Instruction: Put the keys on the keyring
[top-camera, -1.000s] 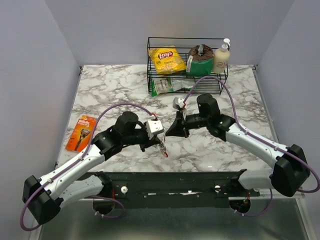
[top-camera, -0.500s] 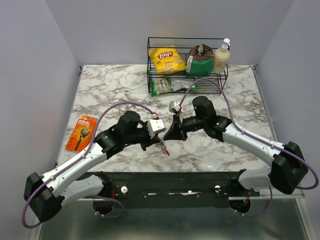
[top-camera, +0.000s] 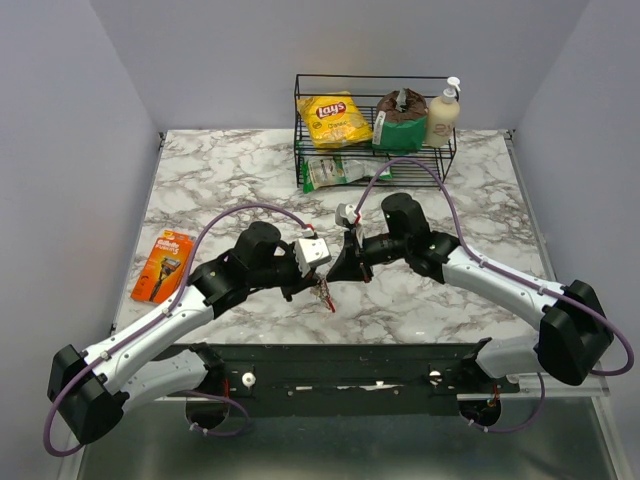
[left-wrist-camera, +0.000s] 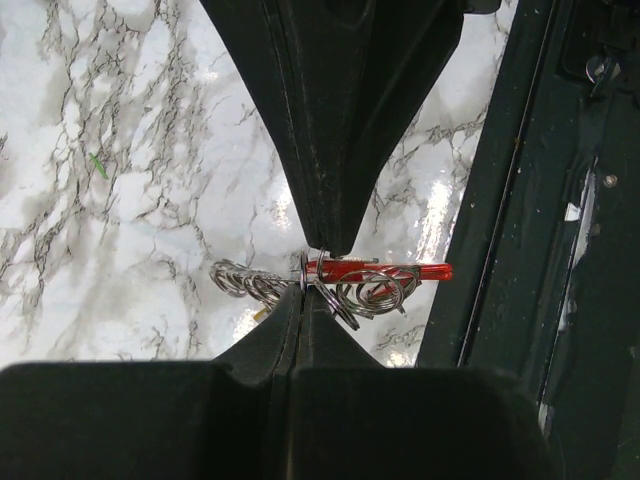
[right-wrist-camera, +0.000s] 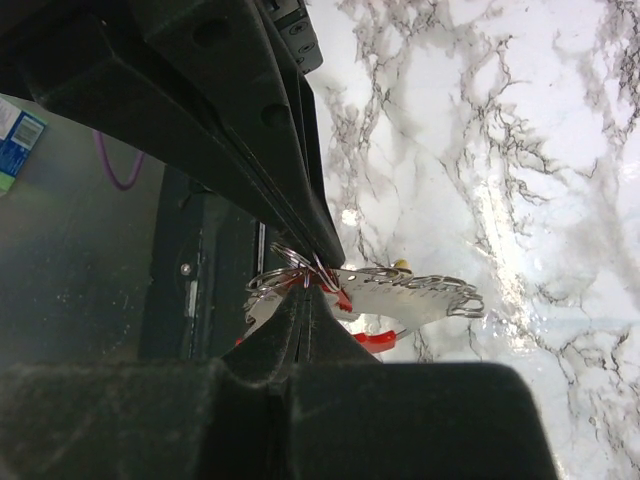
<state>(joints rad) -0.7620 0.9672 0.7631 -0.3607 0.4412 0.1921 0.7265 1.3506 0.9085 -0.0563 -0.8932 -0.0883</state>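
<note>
Jaws of the left gripper are pressed tight on the keyring, its red loop jutting out beside the tips; those of the right gripper are clamped on a ring of the same bunch, the silvery flat piece hung just beside them. The bunch is held between the two grippers over the marble table, near its front edge, well apart from the razor pack at the left.

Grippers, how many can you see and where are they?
2. The left gripper is at centre front, shut on the keyring bunch; the right gripper meets it from the right, shut on the same bunch.
</note>
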